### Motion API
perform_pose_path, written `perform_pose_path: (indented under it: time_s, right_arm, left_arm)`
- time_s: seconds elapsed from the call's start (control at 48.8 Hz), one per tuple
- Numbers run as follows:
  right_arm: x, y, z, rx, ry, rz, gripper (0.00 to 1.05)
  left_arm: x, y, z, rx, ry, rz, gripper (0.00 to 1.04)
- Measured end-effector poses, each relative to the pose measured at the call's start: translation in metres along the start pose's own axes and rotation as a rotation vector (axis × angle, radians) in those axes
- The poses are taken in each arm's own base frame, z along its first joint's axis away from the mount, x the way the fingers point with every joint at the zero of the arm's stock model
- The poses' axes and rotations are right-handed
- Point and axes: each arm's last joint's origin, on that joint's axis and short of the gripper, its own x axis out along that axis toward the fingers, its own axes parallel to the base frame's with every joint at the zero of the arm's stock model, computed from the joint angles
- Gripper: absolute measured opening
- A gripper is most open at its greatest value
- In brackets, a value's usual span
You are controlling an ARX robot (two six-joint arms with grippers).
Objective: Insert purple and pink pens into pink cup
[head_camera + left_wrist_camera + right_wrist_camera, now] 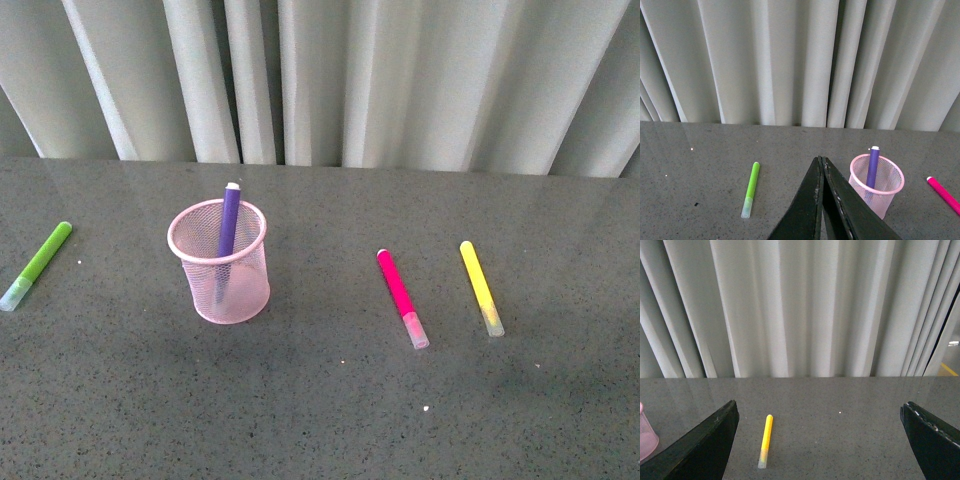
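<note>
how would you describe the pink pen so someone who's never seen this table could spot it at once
Start at the pink cup standing on the grey table. To its right, two pens lie flat, side by side and apart. The pink pen is the one nearer the cup, magenta with a clear cap; the other is the yellow pen.

The front view looks down from the robot's body across the tabletop point(330, 410) to the curtain point(320, 80). Both wrist views sit lower and closer, facing that curtain. The left shares the pink cup point(235, 295) and green marker point(40, 262) with it, the right the yellow marker point(478, 283).
</note>
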Motion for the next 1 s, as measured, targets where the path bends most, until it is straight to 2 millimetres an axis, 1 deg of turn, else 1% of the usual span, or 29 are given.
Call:
perform_pose_path:
  time_s: [0.471,0.942,1.004]
  right_arm:
    - [0.0,0.0,0.0,0.0,0.0,0.0,0.98]
    - [0.0,0.0,0.0,0.0,0.0,0.0,0.98]
    - [0.0,0.0,0.0,0.0,0.0,0.0,0.98]
  left_arm:
    - [-0.014,0.0,0.003,0.0,-0.013,0.0,0.04]
    - [-0.025,0.0,0.002,0.0,-0.011,-0.001,0.04]
    - [-0.029,0.0,0.0,0.0,0.012,0.0,0.04]
